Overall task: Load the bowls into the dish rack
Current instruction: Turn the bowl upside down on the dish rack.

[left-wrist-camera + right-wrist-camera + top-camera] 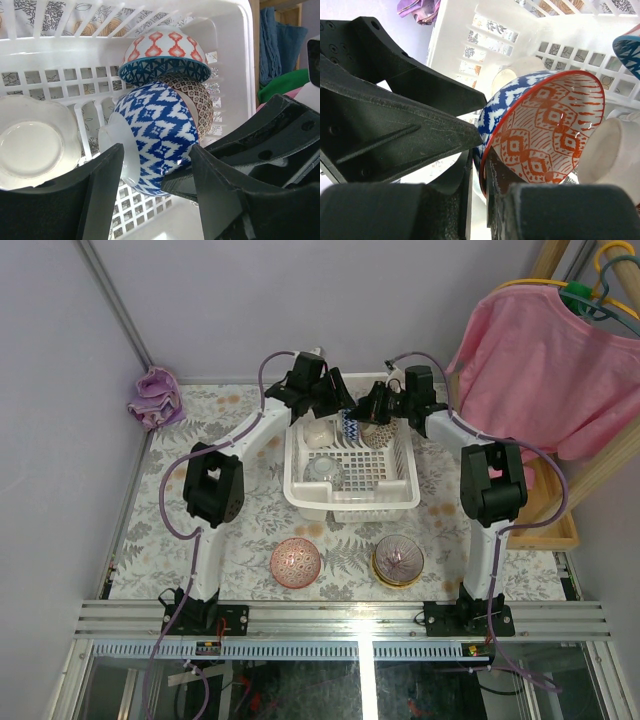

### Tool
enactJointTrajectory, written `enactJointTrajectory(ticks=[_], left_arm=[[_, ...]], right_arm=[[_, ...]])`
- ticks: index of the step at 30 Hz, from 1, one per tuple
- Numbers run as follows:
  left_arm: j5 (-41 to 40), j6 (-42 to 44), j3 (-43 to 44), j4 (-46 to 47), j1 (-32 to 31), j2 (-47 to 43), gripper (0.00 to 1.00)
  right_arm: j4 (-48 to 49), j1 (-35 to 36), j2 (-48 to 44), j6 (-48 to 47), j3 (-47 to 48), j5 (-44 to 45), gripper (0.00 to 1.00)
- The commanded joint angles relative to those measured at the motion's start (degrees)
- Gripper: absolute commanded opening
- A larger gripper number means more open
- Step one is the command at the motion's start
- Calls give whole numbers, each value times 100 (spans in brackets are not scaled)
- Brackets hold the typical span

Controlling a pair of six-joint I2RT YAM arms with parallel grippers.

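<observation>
No readable text, labels, numbers — none anywhere.

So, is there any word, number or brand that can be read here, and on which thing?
No readable text anywhere.
The blue-white bowl and the dish rack: patterns and plain plastic only, no letters.
The small coloured marks on the base rail: too small to read.
</observation>
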Motion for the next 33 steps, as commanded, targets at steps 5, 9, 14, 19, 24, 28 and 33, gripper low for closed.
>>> enactJointTrajectory(ticks=[5,9,14,19,24,28,33], left_arm=[[-37,5,-239,335,-67,-54,55],[-80,27,-361,369,-51,-166,55],[-91,34,-439,369,-16,-250,55],[-175,33,-563,374,5,-328,53],[-95,-62,-594,428,38,-239,31],[-13,-99,-454,422,38,-93,31],[23,-94,-297,407,29,-11,31]], right_arm=[[-1669,-359,123,-752,-53,1748,11],[-1664,-425,105,-735,-72,1766,11],[-1518,-484,53,-658,-156,1661,11],[-1303,-556,-17,-542,-310,1558,11],[-1241,-570,-3,-495,-348,1474,15],[-1226,-603,-54,-500,-419,1493,21],[-1214,-647,-126,-500,-461,1508,29]])
